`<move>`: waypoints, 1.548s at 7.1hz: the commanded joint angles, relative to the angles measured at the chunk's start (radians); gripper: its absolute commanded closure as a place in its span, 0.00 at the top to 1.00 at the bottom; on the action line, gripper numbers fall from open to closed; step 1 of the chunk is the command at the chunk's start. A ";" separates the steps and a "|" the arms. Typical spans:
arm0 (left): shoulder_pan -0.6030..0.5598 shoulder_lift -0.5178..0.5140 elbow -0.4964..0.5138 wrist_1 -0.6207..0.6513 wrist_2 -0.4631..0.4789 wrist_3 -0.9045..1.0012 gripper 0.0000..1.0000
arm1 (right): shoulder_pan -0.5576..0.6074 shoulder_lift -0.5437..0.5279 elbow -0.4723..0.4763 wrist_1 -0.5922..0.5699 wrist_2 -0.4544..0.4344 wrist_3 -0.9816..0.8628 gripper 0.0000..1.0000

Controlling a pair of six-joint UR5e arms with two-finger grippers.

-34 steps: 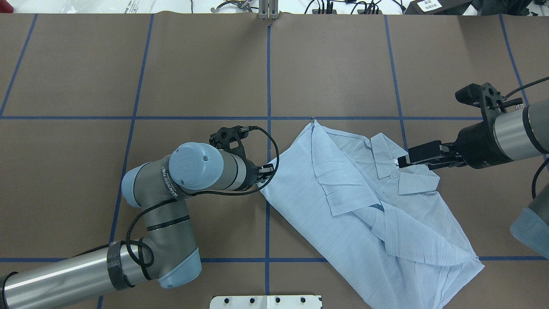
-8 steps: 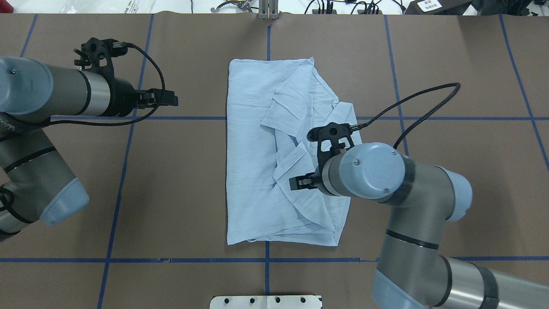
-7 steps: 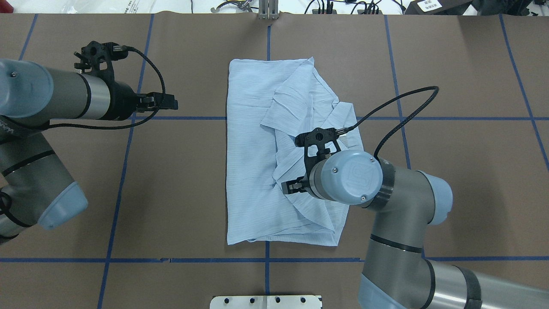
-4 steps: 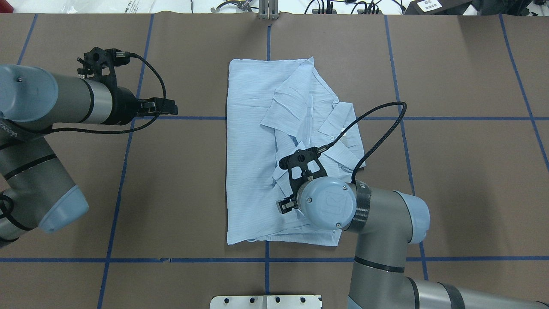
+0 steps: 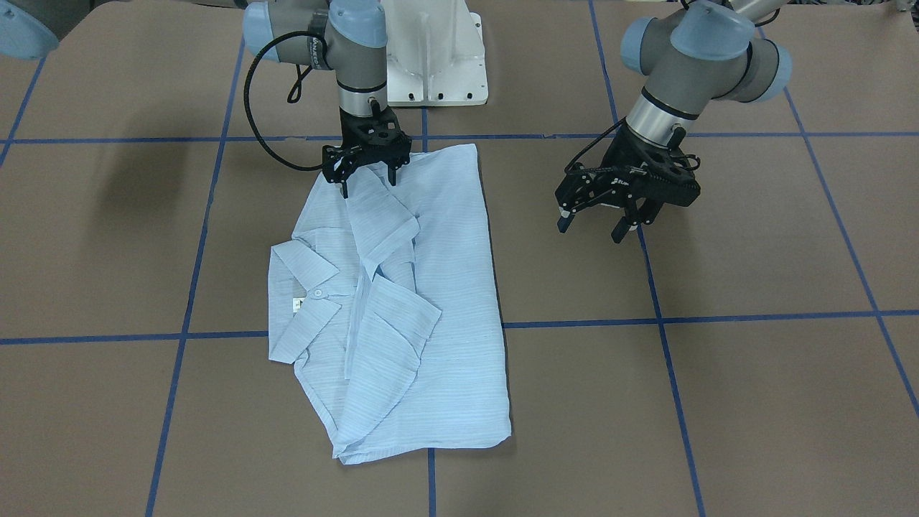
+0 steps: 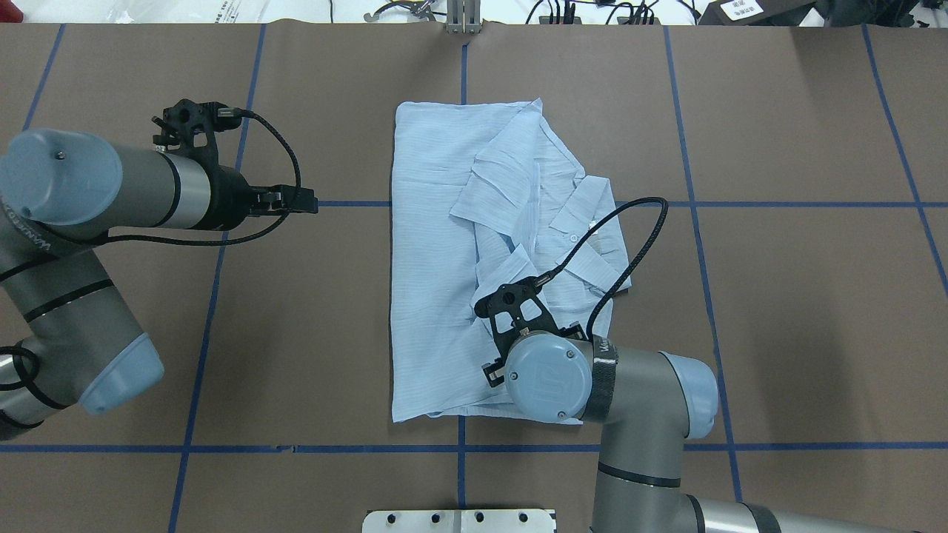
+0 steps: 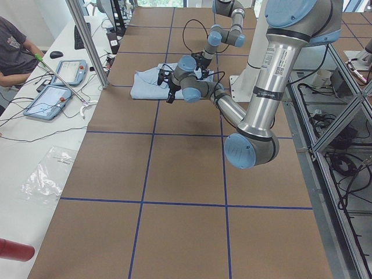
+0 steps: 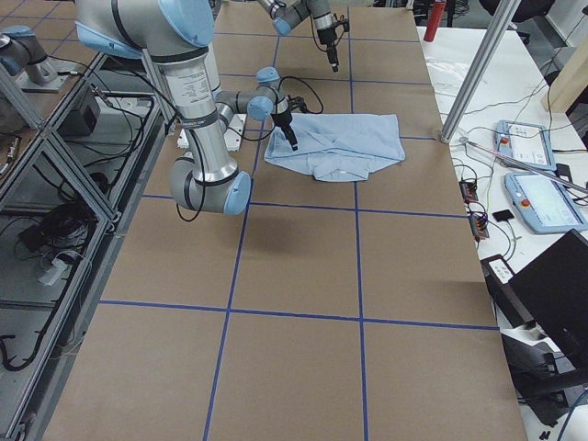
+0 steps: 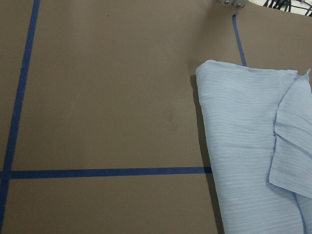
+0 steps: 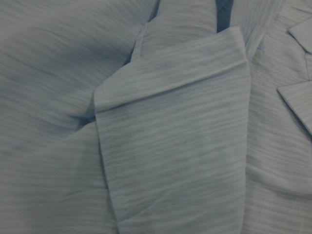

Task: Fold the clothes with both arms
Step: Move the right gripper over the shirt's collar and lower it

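The pale-blue striped shirt [image 6: 433, 259] lies folded into a long rectangle at the table's middle, collar and button [image 5: 316, 293] facing up. It also shows in the front view [image 5: 445, 309]. My right gripper [image 5: 367, 185] is open, its fingers pointing down just over the shirt's end nearest the robot base. In the overhead view my wrist hides most of it. The right wrist view is filled with a folded cuff [image 10: 175, 141]. My left gripper [image 5: 590, 226] is open and empty, above bare table beside the shirt; it also shows in the overhead view [image 6: 305, 203].
The white pedestal base [image 5: 438, 57] stands at the robot's edge of the table. Blue tape lines [image 6: 463, 66] form a grid on the brown table. An aluminium post [image 7: 87, 43] and tablets [image 7: 58, 87] stand on the operators' side, where a person sits.
The shirt, earlier diagonal at the right, now lies folded at the centre. Over the last second my right gripper moved along it towards the robot base. My left gripper drifted slightly nearer.
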 commanded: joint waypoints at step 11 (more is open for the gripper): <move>0.056 -0.055 0.021 0.002 0.029 -0.011 1.00 | 0.126 -0.351 0.248 0.012 0.017 -0.193 1.00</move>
